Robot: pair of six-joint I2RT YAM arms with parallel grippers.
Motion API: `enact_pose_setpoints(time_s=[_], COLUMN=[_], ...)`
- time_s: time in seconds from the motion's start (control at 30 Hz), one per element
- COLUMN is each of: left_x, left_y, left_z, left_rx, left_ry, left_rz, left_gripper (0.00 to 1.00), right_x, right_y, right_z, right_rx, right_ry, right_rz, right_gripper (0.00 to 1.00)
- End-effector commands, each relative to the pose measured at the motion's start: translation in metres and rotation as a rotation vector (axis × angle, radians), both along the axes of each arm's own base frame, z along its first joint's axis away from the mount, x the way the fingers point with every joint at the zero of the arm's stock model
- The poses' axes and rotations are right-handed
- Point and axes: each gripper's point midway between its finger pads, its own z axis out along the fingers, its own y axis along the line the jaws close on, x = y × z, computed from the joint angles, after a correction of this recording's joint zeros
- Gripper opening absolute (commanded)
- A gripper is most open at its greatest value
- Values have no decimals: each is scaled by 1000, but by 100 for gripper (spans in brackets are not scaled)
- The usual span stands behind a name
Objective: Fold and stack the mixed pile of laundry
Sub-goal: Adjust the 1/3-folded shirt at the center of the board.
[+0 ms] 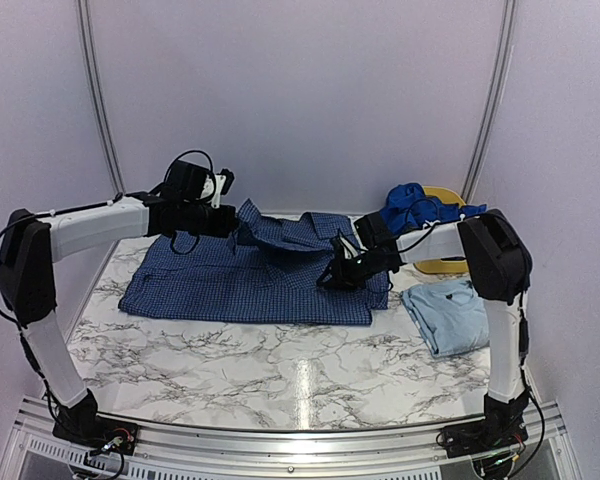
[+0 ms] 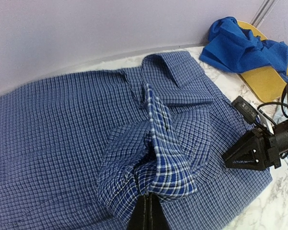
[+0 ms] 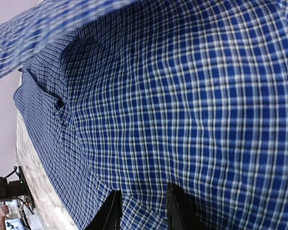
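left gripper (image 2: 148, 201) pinched shut on bunched check shirt (image 2: 62, 134) (far edge of worktop (image 1: 280, 370)); right gripper (image 3: 143, 203) part-open over its cloth.

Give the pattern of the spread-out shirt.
Shirt: navy-and-white small check, clearest in the right wrist view.

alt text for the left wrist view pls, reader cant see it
The left gripper, at bottom centre, pinches a raised fold of the navy-and-white check shirt spread on a marble table. The right gripper sits at the shirt's edge, mid-right; a royal-blue garment lies over a yellow basket top right.
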Motion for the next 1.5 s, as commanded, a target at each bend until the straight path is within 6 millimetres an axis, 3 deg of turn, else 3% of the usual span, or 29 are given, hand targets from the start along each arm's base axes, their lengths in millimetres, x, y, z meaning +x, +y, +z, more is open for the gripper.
enact_pose_setpoints(time_s=[0.0,0.1,0.37,0.47,0.73,0.77,0.87,0.93,0.97,1.0,1.03,1.13,1.2,1.3,1.4,1.47], left_x=[-34,-50,-75,-70,-63,-60,-54,-55,-57,-60,-63,-71,-75,-79,-84,-90], left_y=[-19,-14,42,70,111,122,149,162,165,166,167,169,169,161,139,126], left_z=[-10,-17,-41,-48,-63,-63,-56,-36,-24,-15,-4,13,13,-3,-31,-51], left_rx=[-111,31,442,579,789,826,883,848,803,740,677,480,354,198,86,15], left_ry=[66,-44,-222,-239,-275,-281,-307,-364,-391,-408,-425,-417,-357,-194,11,132], left_rz=[-46,-121,-228,-170,-169,-133,-26,76,108,138,174,286,352,415,385,382], left_gripper=[0,0,0,0,0,2,36,56,68,89,98,99,99,99,99,93], right_x=[-5,-12,-27,-35,-61,-62,-63,-63,-63,-62,-62,-58,-54,-47,-38,-35], right_y=[-1,-3,-12,-19,-31,-33,-36,-38,-39,-41,-42,-47,-49,-46,-40,-37], right_z=[17,17,31,35,51,53,61,67,68,71,72,73,73,75,76,76], right_rx=[15,16,-2,-22,-29,-34,-41,-51,-55,-59,-62,-69,-66,-63,-56,-45], right_ry=[-34,-35,-52,-60,-63,-65,-80,-95,-99,-108,-111,-122,-121,-134,-137,-131], right_rz=[11,19,39,45,85,84,92,98,102,103,103,102,101,108,113,115], right_gripper=[31,31,31,31,31,31,31,31,31,31,31,31,31,31,32,32])
